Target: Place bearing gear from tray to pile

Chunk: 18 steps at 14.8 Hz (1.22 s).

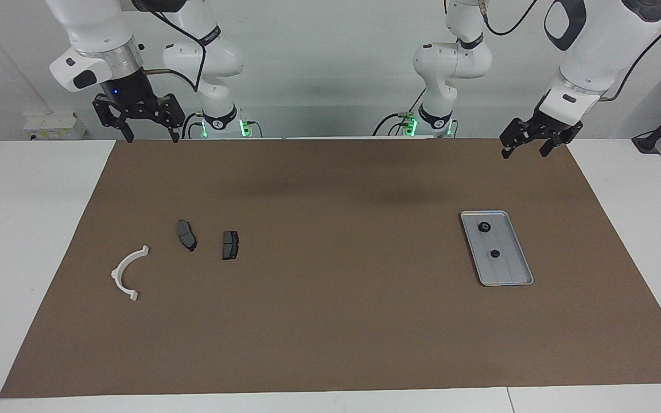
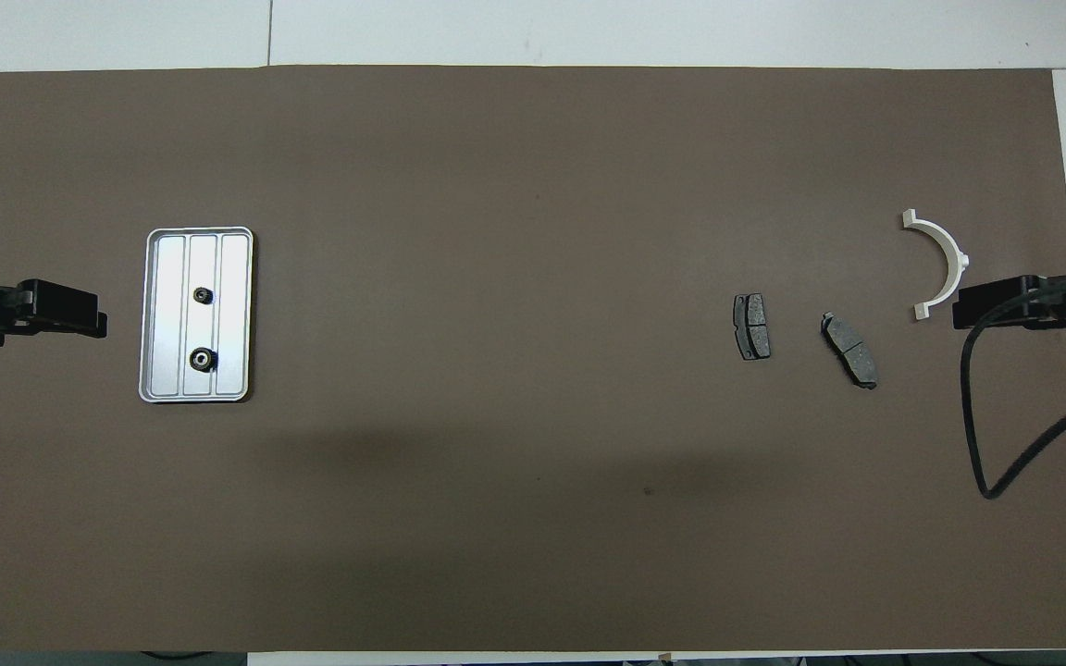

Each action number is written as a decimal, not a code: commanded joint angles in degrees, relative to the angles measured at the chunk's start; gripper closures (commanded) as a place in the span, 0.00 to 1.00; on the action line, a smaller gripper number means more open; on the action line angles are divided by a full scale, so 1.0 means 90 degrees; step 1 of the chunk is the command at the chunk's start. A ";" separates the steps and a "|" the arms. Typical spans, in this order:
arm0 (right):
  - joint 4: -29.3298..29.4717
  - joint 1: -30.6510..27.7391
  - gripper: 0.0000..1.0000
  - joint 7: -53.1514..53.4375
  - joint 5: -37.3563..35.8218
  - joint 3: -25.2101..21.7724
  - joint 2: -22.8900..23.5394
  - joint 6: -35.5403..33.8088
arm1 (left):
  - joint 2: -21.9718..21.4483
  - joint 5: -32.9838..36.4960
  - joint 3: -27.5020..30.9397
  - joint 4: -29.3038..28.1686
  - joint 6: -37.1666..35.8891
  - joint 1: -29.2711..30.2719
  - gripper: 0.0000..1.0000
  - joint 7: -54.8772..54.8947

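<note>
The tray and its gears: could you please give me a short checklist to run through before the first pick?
1. Two gears lie in the tray: ok.
2. Left claw open, empty, raised at the mat's side edge, tray end: ok.
3. Right claw open, empty, waiting raised at the pile's end: ok.
4. Pile in place, white arc and two dark pads on the mat: ok.
5. Gears' seating in the grooves: cannot tell.

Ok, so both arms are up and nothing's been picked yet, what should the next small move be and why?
Probably lower the open left gripper toward the tray and over one bearing gear. Both gears still sit in the tray at the left arm's end, this gripper hangs nearest it, and the right gripper waits, open, by the pile's end.
</note>
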 commanded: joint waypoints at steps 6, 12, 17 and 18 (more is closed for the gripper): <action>-0.0039 -0.0045 0.00 0.0011 0.0175 0.0028 -0.0096 -0.0061 | -0.0161 0.0046 -0.0011 -0.0231 0.0132 0.0337 0.00 0.0179; -0.0029 -0.0045 0.00 0.0011 0.0175 0.0028 -0.0116 -0.0071 | 0.0092 0.0046 -0.0020 -0.1263 0.1739 0.0808 0.01 0.0570; -0.0029 -0.0045 0.00 0.0011 0.0175 0.0018 -0.0116 -0.0061 | 0.0717 0.0036 -0.0030 -0.2399 0.3598 0.0720 0.00 0.0473; -0.0029 -0.0045 0.00 0.0002 0.0175 0.0018 -0.0116 -0.0061 | 0.0757 0.0036 -0.0030 -0.2516 0.3803 0.0710 0.00 0.0473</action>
